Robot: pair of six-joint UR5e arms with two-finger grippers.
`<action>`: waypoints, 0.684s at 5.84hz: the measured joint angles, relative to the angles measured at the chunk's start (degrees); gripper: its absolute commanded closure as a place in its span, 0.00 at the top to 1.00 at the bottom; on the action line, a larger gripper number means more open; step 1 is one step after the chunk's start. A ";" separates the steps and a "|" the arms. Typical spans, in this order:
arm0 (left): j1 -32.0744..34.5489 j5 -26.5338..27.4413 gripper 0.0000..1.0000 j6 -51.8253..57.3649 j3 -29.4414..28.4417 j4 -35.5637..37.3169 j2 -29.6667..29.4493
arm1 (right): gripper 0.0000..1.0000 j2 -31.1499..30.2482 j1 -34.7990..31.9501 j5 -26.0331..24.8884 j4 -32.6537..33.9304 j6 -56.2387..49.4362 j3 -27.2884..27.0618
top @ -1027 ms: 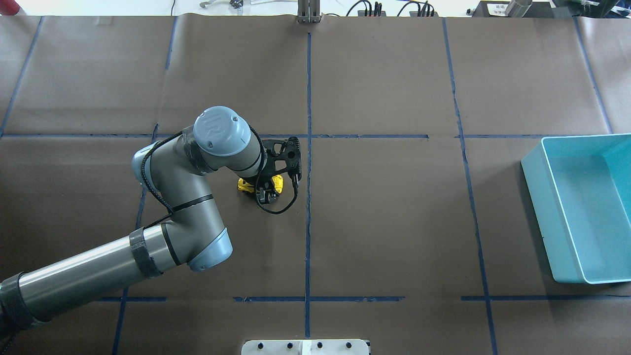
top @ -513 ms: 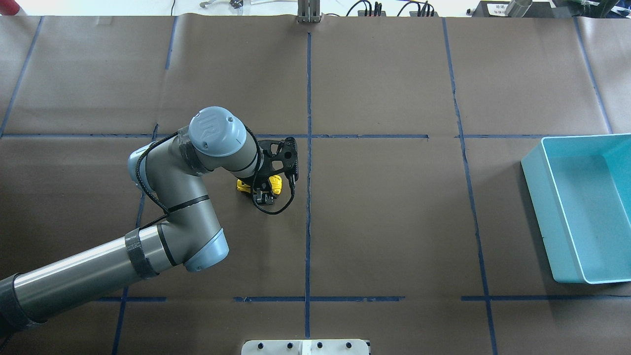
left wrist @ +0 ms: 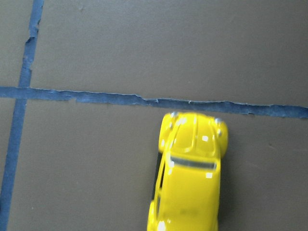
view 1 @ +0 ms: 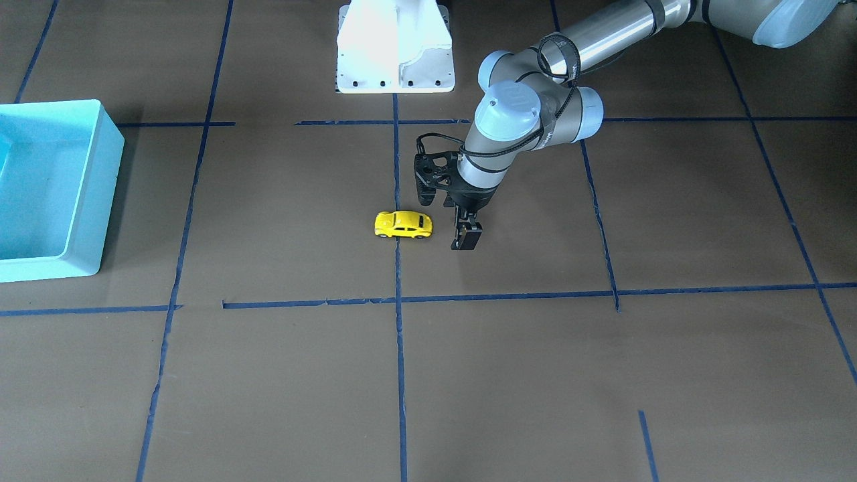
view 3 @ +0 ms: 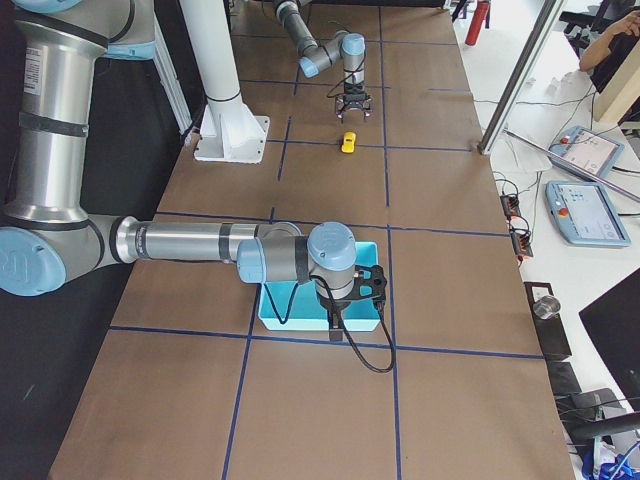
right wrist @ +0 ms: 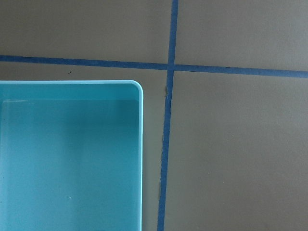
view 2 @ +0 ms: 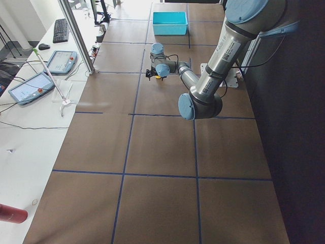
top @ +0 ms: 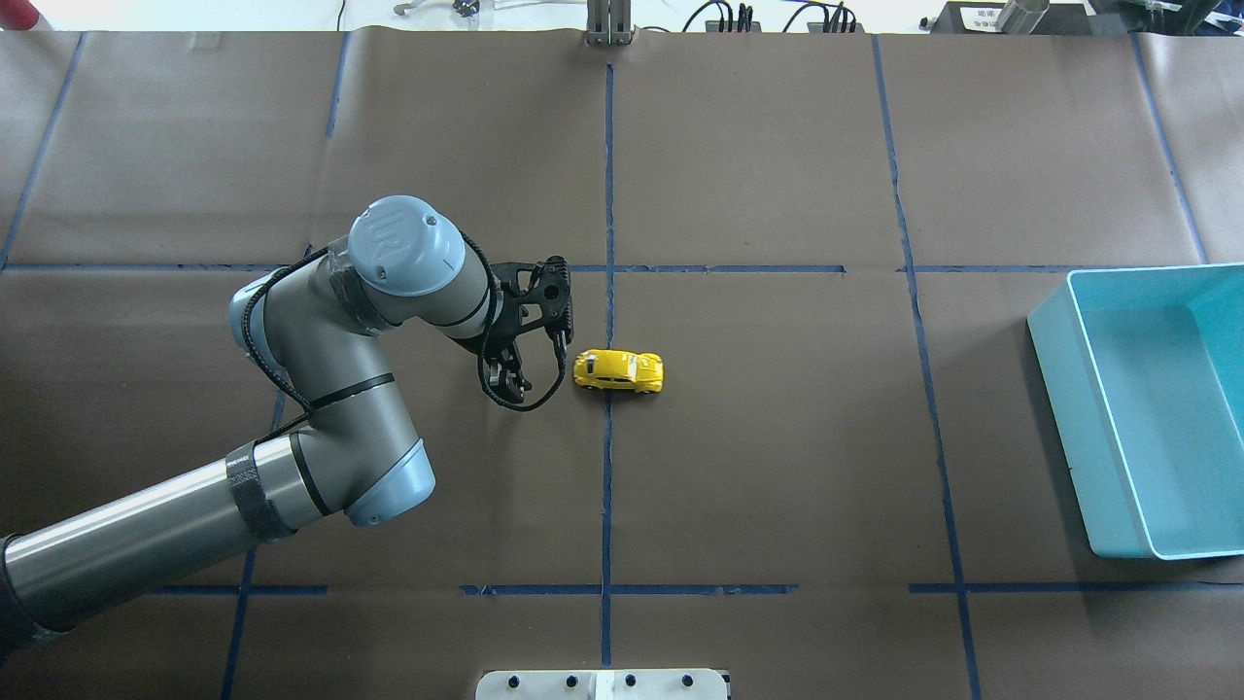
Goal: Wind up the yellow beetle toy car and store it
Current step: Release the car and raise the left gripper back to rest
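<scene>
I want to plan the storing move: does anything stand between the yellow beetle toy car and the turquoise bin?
Nothing visible does. Between the yellow beetle toy car and the turquoise bin lies only brown paper with blue tape lines. The left tool is on the car's other side, apart from it.

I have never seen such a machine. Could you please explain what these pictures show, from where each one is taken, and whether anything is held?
This is a robot with two arms, each ending in a two-finger gripper, at a table covered in brown paper. One picture looks down from behind the robot, one faces it from across the table, two look along the table from its ends, and two come from cameras on the wrists. On the table stand a yellow toy car and a turquoise bin. The left gripper hangs open beside the car and holds nothing. The right gripper is by the bin; whether it is open, I cannot tell.
</scene>
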State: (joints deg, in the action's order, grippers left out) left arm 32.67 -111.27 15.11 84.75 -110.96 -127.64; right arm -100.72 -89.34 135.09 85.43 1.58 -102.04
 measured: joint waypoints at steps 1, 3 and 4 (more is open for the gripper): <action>0.12 0.00 1.00 -0.02 0.26 0.11 0.11 | 1.00 0.00 0.02 0.00 0.00 0.00 -0.03; 0.33 0.00 1.00 -0.08 0.92 0.37 0.15 | 1.00 0.00 0.09 0.26 0.00 0.00 -0.08; 0.42 0.02 1.00 -0.11 1.86 0.60 0.40 | 1.00 0.00 0.11 0.38 0.00 0.00 -0.09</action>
State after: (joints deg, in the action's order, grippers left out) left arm 33.08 -111.24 15.00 86.61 -110.36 -127.25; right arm -100.72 -89.23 135.47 85.43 1.58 -102.13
